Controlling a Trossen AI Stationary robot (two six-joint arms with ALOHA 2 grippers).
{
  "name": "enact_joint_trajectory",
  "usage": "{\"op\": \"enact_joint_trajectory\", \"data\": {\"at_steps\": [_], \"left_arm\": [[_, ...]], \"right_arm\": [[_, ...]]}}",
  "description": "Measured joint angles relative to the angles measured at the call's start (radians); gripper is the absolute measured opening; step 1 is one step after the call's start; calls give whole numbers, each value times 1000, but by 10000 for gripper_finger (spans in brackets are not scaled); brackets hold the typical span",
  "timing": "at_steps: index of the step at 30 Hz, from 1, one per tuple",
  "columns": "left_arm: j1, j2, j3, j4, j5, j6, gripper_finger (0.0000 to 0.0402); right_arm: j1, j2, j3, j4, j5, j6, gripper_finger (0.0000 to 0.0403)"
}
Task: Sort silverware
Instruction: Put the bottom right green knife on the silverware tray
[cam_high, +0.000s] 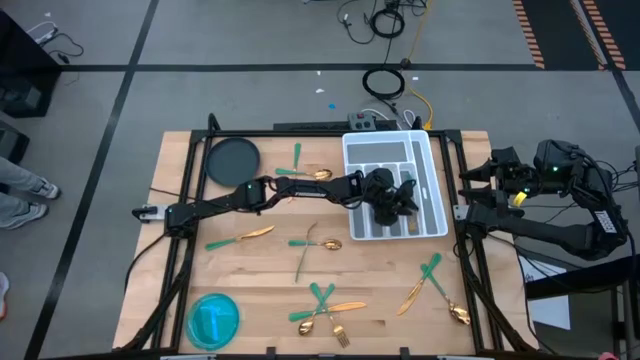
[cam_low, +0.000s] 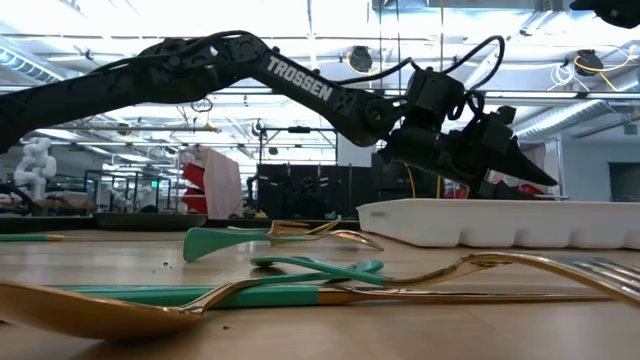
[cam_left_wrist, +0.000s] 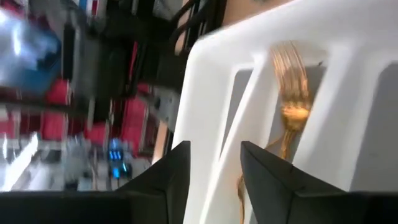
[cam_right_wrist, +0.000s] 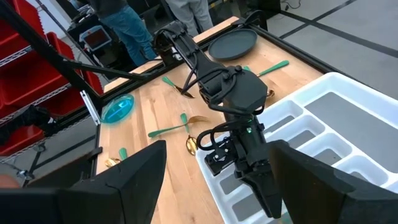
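We see the left gripper (cam_high: 405, 205) over the tray (cam_high: 432, 160), fingers apart, a fork (cam_left_wrist: 291, 106) seemingly just dropped; next, lift clear and fetch another.

Left arm (cam_high: 300, 190) stretched across the surface's middle, blocking it, its end effector (cam_high: 405, 205) over the white tray (cam_high: 432, 160), scattered silverware (cam_high: 325, 305) cluttering the near surface (cam_high: 270, 280)

Left gripper (cam_high: 405, 205) covered part of the white tray (cam_high: 430, 160) from overhead, so I could not see what lay beneath it; gold fork (cam_left_wrist: 291, 93) in the left wrist view lost its handle behind a finger (cam_left_wrist: 273, 180); room behind was blurred; small pieces by the blue bowl (cam_high: 213, 318) were too small to tell apart; person (cam_high: 20, 190) cut off at the table's far edge.
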Motion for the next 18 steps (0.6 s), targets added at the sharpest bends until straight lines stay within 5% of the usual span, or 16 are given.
{"op": "enact_joint_trajectory", "data": {"at_steps": [6, 11, 18], "left_arm": [[2, -12, -1, 74, -276, -41, 151], [6, -104, -1, 168, -396, -104, 150], [4, -336, -1, 54, -631, -417, 150]], "right_arm": [[0, 0, 0, 1, 0, 0, 276], [0, 0, 0, 19, 3, -22, 276], [0, 0, 0, 73, 8, -30, 276]]}}
